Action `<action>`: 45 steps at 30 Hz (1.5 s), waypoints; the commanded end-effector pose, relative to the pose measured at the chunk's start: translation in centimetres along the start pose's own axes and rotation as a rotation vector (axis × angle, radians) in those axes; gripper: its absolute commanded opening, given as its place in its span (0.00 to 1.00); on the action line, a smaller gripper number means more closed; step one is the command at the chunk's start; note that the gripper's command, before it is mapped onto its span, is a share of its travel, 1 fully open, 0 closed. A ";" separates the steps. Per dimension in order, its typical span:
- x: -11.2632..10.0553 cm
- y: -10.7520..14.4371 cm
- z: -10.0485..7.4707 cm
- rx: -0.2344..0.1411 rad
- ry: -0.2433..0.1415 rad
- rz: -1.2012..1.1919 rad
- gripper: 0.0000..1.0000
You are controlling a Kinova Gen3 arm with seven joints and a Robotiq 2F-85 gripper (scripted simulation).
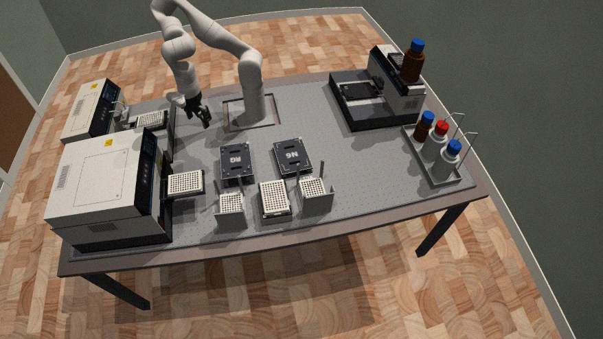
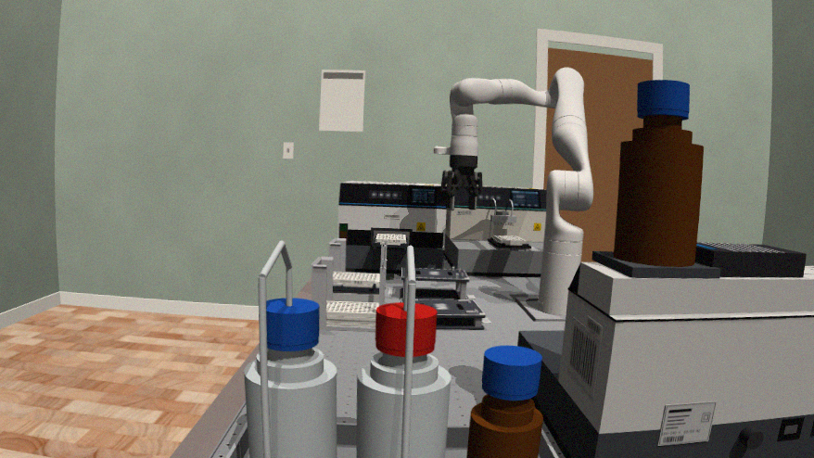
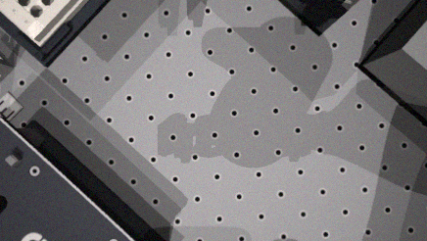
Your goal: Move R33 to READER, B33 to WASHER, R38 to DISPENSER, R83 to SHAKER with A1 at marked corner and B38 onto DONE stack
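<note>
My gripper (image 1: 198, 114) is open and empty. It hangs above the bare deck at the back left, between the arm's base and the small back-left instrument, and it also shows in the exterior view (image 2: 462, 188). A white well plate (image 1: 149, 119) sits on that small instrument's tray, just left of the gripper. Another white plate (image 1: 184, 183) lies on the tray of the large front-left instrument. A third plate (image 1: 274, 196) lies on a low station at the front edge, between two stack racks (image 1: 231, 203) (image 1: 312, 188) that each show a white plate inside. The wrist view shows mostly perforated deck, with a plate corner (image 3: 34, 15) and part of a dark nest.
The dark nests RG (image 1: 235, 160) and N6 (image 1: 291, 156) lie mid-deck with nothing on them. A dark instrument (image 1: 362, 99) with a brown bottle (image 1: 412, 61) stands at the back right. A tray of bottles (image 1: 438, 147) stands at the right edge. The arm's base (image 1: 251, 111) stands right of the gripper.
</note>
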State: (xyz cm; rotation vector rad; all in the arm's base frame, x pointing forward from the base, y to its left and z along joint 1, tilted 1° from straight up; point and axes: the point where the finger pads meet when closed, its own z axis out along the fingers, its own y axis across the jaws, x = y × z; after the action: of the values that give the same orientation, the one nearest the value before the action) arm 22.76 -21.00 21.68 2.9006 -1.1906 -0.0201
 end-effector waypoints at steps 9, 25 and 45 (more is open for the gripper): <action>-0.1 3.9 0.0 -0.006 0.003 0.013 1.00; -0.2 8.2 -0.1 -0.004 0.005 0.135 1.00; -2.2 13.5 0.0 -0.008 0.002 0.249 1.00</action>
State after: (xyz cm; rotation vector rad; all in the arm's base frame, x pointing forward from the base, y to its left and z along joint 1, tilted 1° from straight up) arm 13.16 -28.55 21.85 2.7331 -1.5319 -0.0195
